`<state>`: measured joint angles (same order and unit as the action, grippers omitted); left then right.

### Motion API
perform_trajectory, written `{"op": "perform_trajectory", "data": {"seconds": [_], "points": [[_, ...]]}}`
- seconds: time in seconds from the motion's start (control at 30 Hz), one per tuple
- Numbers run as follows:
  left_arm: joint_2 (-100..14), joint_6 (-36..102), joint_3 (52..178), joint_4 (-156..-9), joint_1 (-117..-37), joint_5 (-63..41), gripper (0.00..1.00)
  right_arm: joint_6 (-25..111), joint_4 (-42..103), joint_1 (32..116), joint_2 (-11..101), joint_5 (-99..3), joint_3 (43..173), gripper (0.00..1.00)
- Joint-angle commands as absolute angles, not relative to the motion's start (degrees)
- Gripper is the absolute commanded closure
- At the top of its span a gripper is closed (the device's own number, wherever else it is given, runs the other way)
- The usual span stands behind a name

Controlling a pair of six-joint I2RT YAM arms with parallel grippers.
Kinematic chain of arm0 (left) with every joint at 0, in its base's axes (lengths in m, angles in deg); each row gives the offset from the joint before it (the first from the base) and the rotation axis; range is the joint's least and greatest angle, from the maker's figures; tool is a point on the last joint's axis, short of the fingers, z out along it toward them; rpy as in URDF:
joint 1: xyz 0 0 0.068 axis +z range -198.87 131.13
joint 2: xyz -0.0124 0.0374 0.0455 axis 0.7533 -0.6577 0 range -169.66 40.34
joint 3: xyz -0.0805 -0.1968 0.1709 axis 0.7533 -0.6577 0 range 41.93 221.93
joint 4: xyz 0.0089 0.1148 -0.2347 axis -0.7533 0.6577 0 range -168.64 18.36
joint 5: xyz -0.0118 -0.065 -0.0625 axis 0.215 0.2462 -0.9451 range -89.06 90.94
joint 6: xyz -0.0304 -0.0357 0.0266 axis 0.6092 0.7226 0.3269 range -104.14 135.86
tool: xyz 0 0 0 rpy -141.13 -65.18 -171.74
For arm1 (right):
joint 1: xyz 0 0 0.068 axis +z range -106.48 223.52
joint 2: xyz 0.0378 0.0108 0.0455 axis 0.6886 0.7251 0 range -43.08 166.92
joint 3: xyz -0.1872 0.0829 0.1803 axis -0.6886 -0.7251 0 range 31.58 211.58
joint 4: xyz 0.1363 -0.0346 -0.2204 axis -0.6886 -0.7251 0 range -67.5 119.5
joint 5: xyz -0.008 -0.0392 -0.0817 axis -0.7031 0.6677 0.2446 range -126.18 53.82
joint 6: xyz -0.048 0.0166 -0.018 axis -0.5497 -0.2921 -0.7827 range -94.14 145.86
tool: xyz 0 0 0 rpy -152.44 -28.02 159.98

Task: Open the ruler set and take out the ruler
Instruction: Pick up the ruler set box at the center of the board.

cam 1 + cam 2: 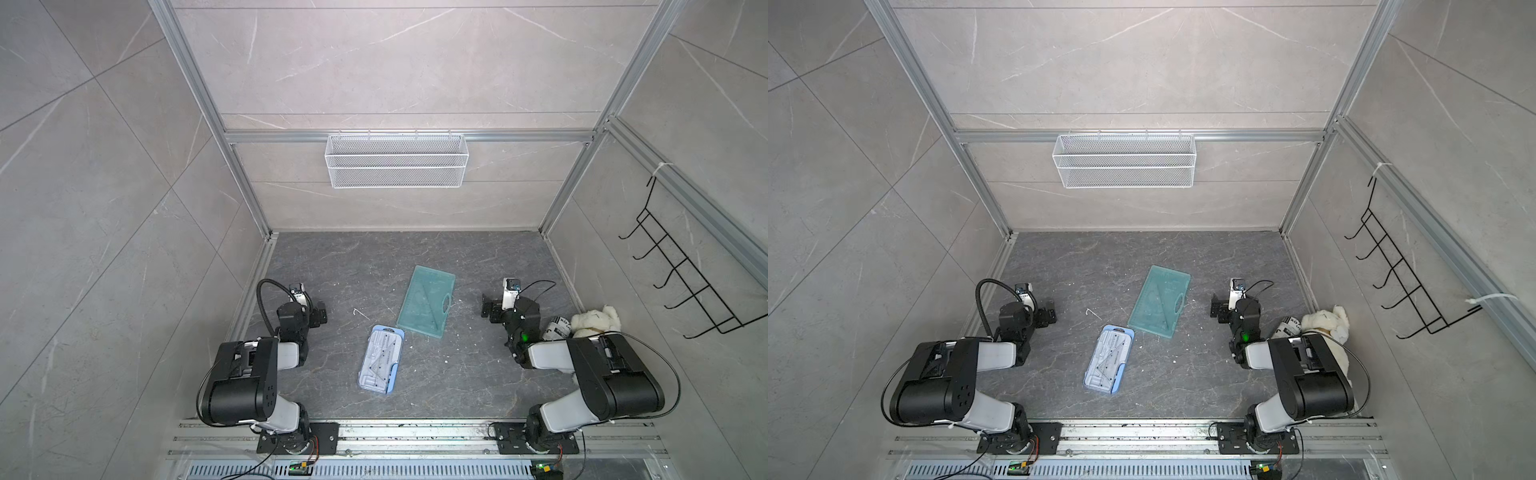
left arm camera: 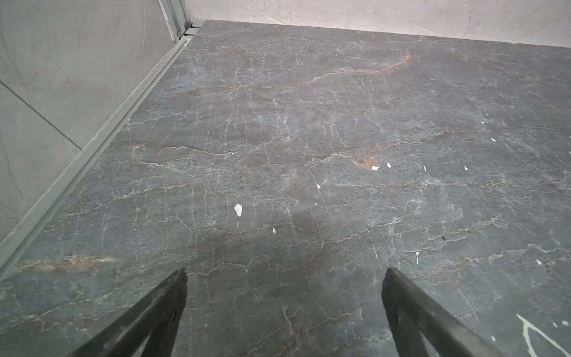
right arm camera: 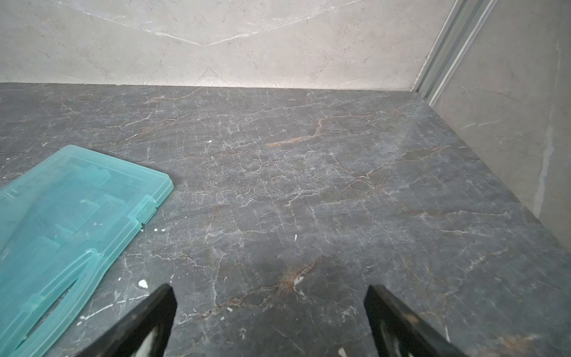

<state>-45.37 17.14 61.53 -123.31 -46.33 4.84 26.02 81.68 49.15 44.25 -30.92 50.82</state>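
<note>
The ruler set is a flat blue-rimmed case with a clear lid. It lies shut near the front middle of the dark floor, and set squares and a ruler show through the lid. My left gripper hovers to its far left, open, with bare floor between the fingers in the left wrist view. My right gripper is also open, off to the right. Its wrist view shows only floor between the fingers.
A teal translucent case with a handle lies shut between the ruler set and the right gripper. A white plush toy and a printed can sit by the right wall. A wire basket hangs on the back wall.
</note>
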Motion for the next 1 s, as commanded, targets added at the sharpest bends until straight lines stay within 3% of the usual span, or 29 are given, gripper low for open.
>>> {"op": "perform_trajectory", "data": {"seconds": [0.0, 0.77, 0.83, 0.97], "points": [[-45.7, 16.0, 62.9, -126.7, -46.1, 4.2, 0.0, 25.2, 83.3, 49.6, 45.0, -31.3, 51.5, 0.01], [-45.5, 16.1, 63.1, -126.7, -46.2, 4.8, 0.0, 25.1, 83.2, 49.6, 45.0, -31.3, 51.6, 0.01], [-43.6, 16.4, 65.0, -122.5, -46.5, 7.2, 0.0, 25.1, 83.4, 49.6, 44.9, -31.3, 51.5, 0.01], [-37.2, 22.8, 82.3, -89.3, -47.1, 9.3, 0.0, 24.6, 76.6, 49.6, 40.5, -32.8, 53.5, 0.01]]}}
